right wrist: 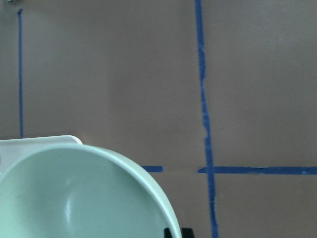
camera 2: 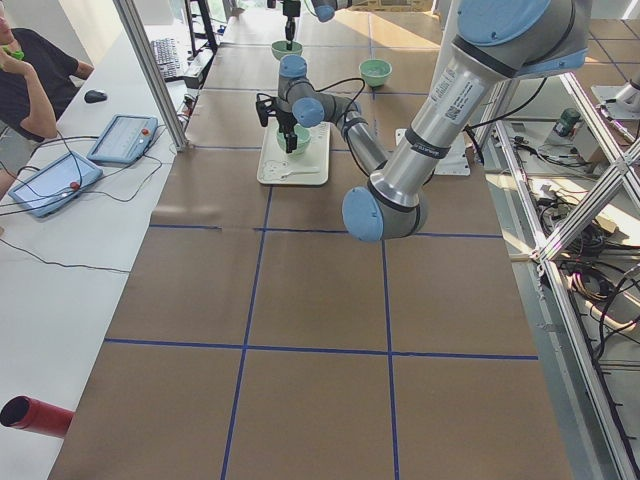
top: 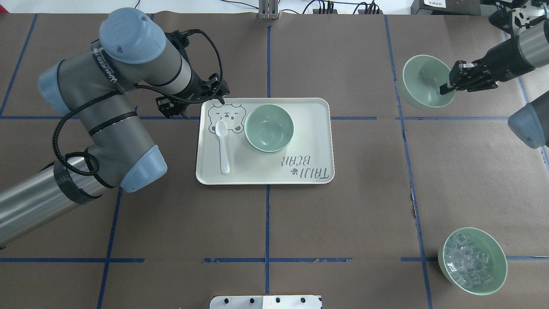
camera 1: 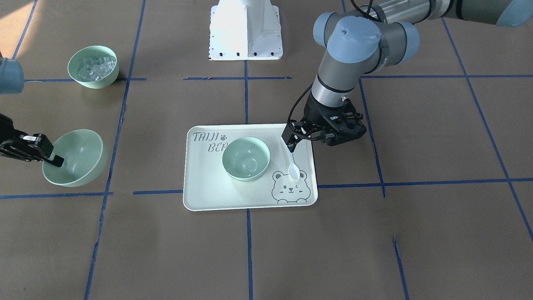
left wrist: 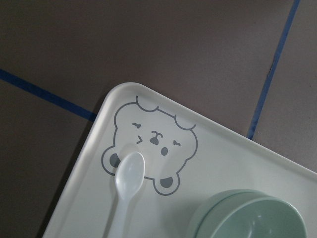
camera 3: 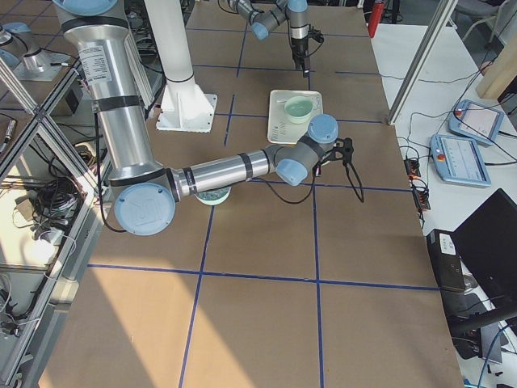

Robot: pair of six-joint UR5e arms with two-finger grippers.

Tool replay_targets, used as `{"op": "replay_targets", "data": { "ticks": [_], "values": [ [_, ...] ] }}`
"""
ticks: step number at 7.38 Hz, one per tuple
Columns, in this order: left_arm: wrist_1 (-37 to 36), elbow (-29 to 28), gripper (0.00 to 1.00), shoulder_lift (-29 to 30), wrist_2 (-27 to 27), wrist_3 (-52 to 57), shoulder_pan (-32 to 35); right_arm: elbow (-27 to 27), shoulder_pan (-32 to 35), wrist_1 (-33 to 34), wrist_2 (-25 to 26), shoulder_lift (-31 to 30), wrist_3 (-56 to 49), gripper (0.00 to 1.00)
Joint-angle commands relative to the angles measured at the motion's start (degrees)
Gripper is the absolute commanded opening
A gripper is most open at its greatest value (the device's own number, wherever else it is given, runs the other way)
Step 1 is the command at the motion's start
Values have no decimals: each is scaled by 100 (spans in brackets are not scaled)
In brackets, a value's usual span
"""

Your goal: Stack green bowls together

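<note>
A pale green bowl (top: pixel 269 128) stands on the bear-print tray (top: pixel 309 141). A second rim shows under it in the left wrist view (left wrist: pixel 208 213), so two bowls look nested there. My right gripper (top: pixel 444 89) is shut on the right rim of a third green bowl (top: pixel 422 81), which hangs tilted at the far right. One finger is inside the bowl (camera 1: pixel 79 156) in the front view, where the right gripper (camera 1: pixel 56 161) is at the left edge. My left gripper (top: pixel 193 102) is open and empty, just outside the tray's far left corner.
A white plastic spoon (top: pixel 223 146) lies on the tray beside the bear print (left wrist: pixel 153 144). A similar green bowl holding clear cubes (top: pixel 472 261) stands at the near right. The robot's white base (camera 1: pixel 245 29) is at the table's near edge.
</note>
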State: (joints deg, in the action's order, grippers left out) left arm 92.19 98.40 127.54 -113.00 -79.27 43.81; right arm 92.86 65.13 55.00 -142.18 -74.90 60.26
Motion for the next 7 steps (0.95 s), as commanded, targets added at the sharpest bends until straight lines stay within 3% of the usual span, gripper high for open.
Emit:
{"op": "replay_targets", "data": {
  "ticks": [1, 2, 4, 5, 7],
  "values": [
    [-963, 660, 100, -307, -11, 1312, 582, 319, -629, 2, 224, 493, 941, 0],
    [-1105, 749, 100, -387, -37, 1770, 793, 390, -1086, 98, 626, 703, 1144, 0],
    [-1089, 750, 100, -755, -335, 2553, 1180, 748, -1798, 1733, 1479, 1405, 1146, 0],
    [-1080, 768, 100, -896, -371, 2844, 1330, 759, -2037, 2212, 1813, 1739, 1146, 0],
    [-1080, 838, 100, -1195, -380, 3468, 1655, 602, -2364, 2357, 2246, 2005, 1146, 0]
  ]
}}
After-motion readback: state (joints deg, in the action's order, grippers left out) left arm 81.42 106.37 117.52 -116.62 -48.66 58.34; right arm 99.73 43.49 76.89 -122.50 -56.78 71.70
